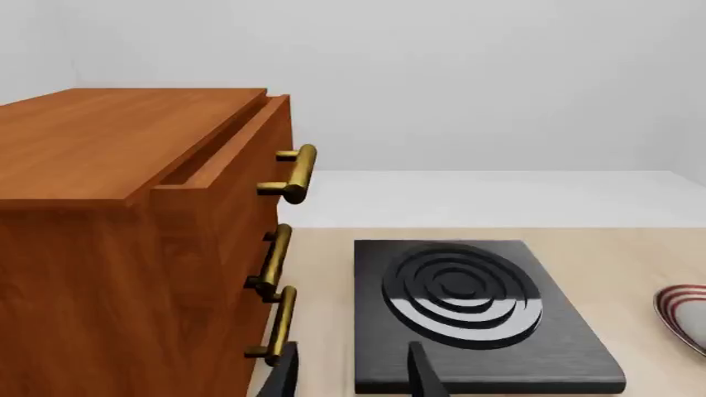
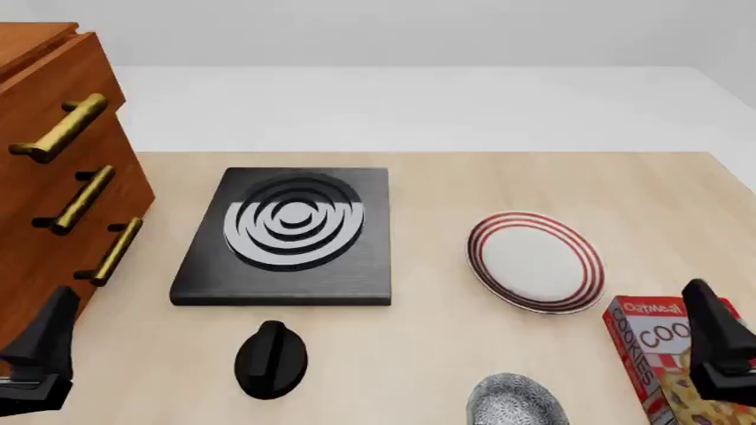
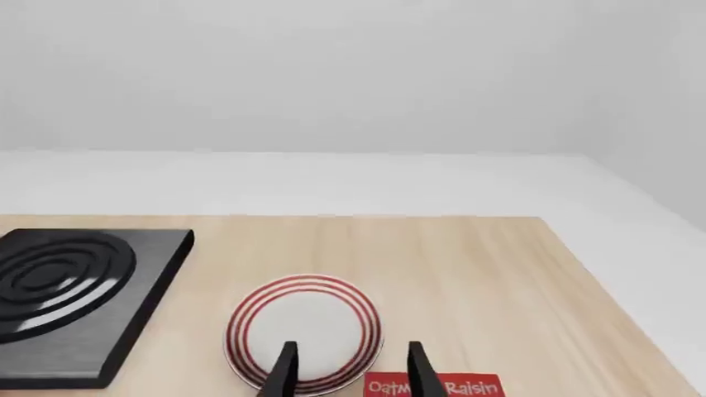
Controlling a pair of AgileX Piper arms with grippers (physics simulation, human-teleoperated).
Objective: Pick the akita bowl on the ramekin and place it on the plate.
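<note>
Both arms hang low at the near table corners, the left gripper and right gripper each spread and empty, while the akita bowl sits near the bare plate, beside the cookie box.

Each tool, left and right, shows two slim, matte black, tapering fingers without markings.

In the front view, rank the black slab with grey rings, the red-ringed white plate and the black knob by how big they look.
1. Black slab with grey rings, largest.
2. Round white plate with red rings.
3. Black knob, smallest, though it lies nearest the camera.
</note>
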